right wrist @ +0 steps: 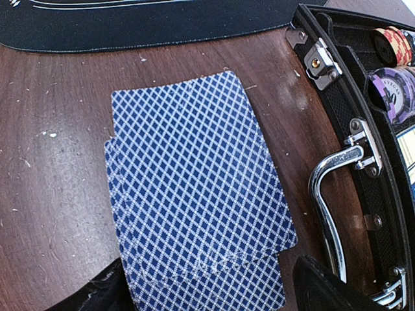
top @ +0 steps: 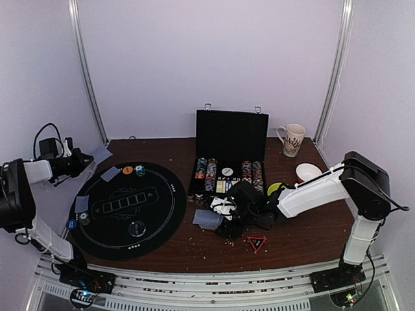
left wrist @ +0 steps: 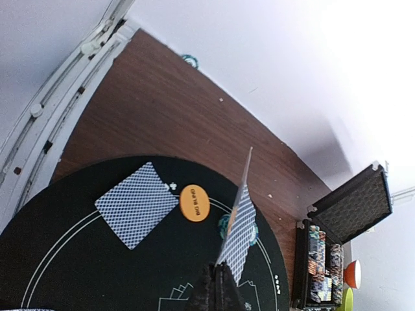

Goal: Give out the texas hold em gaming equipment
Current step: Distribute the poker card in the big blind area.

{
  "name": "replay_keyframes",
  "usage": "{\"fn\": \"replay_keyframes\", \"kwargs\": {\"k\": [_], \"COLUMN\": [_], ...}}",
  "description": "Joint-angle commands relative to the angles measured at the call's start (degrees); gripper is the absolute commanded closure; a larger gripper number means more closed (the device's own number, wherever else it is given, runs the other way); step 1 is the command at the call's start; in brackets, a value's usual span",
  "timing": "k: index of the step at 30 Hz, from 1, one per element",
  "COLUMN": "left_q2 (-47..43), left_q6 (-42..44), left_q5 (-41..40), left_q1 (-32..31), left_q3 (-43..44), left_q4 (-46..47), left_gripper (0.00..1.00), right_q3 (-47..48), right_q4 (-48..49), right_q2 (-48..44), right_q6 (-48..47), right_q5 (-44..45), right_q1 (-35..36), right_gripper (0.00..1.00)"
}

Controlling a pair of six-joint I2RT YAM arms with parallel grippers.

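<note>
My left gripper (left wrist: 222, 271) is shut on one blue-backed playing card (left wrist: 238, 230), held up on edge over the black round felt mat (left wrist: 78, 272). Under it on the mat lie a face-down card (left wrist: 136, 204), an orange button disc (left wrist: 194, 203) and a teal chip (left wrist: 224, 225), partly hidden by the held card. My right gripper (right wrist: 207, 295) is open low over the fanned deck (right wrist: 198, 188) on the wood, one finger on each side. From above, the left gripper (top: 87, 157) is at the mat's far left and the right gripper (top: 227, 223) by the deck (top: 206, 218).
An open black chip case (top: 230, 136) stands behind the deck, its metal handle (right wrist: 327, 194) close to my right finger. The mat also carries another card (top: 81, 204), a blue chip (top: 71, 224) and a clear disc (top: 136, 227). A mug (top: 292, 139), bowls (top: 308, 172) and a red triangle (top: 257, 243) lie right.
</note>
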Motion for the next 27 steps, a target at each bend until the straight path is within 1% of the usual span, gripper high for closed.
{"fn": "replay_keyframes", "kwargs": {"k": [1,8,14,18,27], "left_q2": [8.53,18.84,24.25,25.84,25.97], "left_q6": [1.44,2.33,1.39,0.34,-0.72], "left_q5": [-3.06,-2.7,-1.74,-2.39,-3.98], "left_q1": [0.27,-0.78,-3.0,-3.25,-3.17], "left_q3": [4.71,9.26,10.97,10.26,8.89], "left_q4": [0.75,1.54,3.72,5.01,6.84], "left_gripper": [1.0,1.0,1.0,1.0,1.0], "right_q3": [-2.22,-2.48,-1.88,-2.18,-2.13], "right_q4": [-4.19,-4.05,-4.28,-4.54,-5.05], "right_q2": [0.12,0.37,0.55,0.22,-0.13], "right_q6": [-0.96,-0.76,-0.74,-0.75,-0.91], "right_q5": [0.75,0.66,0.6,0.83,1.18], "right_q1": [-0.16,-0.19,-0.19,-0.22,-0.18], "right_gripper": [0.13,0.13,0.13,0.13,0.13]}}
